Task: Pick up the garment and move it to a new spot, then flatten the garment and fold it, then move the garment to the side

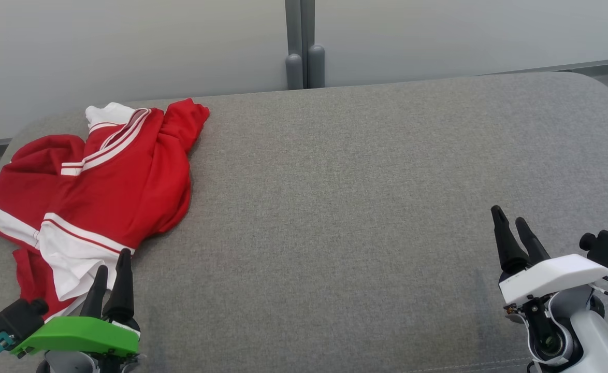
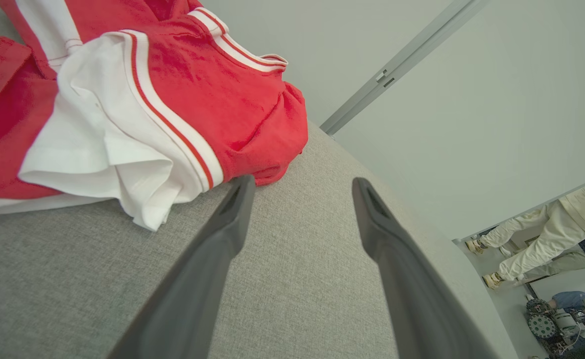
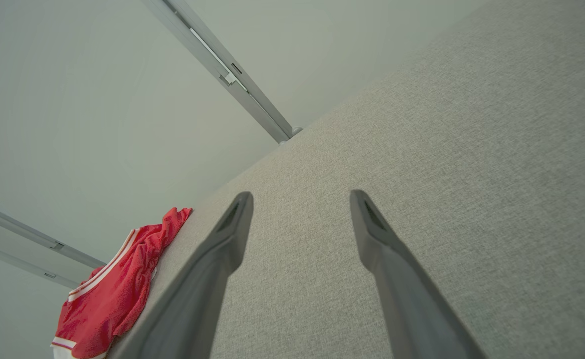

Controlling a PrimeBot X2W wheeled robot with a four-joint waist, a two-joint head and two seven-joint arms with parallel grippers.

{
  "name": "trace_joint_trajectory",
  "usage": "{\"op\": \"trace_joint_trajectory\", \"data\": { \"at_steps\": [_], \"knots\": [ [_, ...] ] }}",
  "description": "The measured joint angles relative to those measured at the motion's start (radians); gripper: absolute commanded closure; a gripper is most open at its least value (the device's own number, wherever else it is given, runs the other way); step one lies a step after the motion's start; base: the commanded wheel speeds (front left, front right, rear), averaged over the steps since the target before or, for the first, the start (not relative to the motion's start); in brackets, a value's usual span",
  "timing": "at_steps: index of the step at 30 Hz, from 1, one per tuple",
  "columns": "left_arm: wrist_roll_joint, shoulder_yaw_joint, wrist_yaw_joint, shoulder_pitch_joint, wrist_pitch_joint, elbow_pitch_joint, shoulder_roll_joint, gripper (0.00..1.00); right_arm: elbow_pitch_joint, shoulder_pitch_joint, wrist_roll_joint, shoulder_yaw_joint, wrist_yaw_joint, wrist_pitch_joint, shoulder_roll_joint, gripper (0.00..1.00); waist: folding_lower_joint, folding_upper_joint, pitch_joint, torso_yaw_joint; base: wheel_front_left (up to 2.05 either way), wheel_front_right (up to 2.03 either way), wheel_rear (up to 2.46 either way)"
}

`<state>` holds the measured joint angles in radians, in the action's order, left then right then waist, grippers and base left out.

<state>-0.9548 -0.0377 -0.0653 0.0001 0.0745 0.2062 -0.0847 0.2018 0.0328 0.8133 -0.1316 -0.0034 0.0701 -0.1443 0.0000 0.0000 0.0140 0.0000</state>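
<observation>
On the left end of the soft grey cloth-covered table (image 1: 361, 207), in the head view, the crumpled red and white garment (image 1: 102, 181) lay in a heap. No part of the job was done yet: picking up, moving, flattening, folding and putting aside were all left. The left gripper (image 1: 113, 260) stood at the table's near left edge, wide open and empty. The right gripper (image 1: 508, 214) stood at the table's near right edge, wide open and empty too.

The left wrist view showed more: both fingers well above the table, clear of the garment, and a person's legs (image 2: 536, 239) past the table's edge.

The right wrist view showed bare table between the fingers, with the garment at the table's other end.
</observation>
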Motion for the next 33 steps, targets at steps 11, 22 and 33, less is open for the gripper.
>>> {"op": "trace_joint_trajectory", "data": {
  "at_steps": [11, 22, 33],
  "knots": [
    [0.164, -0.01, 0.005, 0.012, 0.034, -0.022, 0.0, 0.0, 0.017, 0.0, -0.179, -0.047, -0.028, 0.035, -0.029, 0.0, 0.0, 0.0, 0.001, -0.001, 0.0, 0.0, 0.0],
    [0.322, -0.014, 0.005, 0.022, 0.076, -0.04, 0.0, 0.0, 0.029, 0.0, -0.34, -0.079, -0.055, 0.079, -0.046, 0.0, 0.0, 0.0, 0.0, -0.004, 0.0, 0.0, 0.0],
    [0.486, -0.018, 0.004, 0.032, 0.116, -0.055, -0.002, 0.0, 0.03, 0.0, -0.485, -0.1, -0.079, 0.119, -0.057, 0.0, 0.0, 0.0, 0.004, -0.011, 0.0, 0.0, 0.0]
  ]
}}
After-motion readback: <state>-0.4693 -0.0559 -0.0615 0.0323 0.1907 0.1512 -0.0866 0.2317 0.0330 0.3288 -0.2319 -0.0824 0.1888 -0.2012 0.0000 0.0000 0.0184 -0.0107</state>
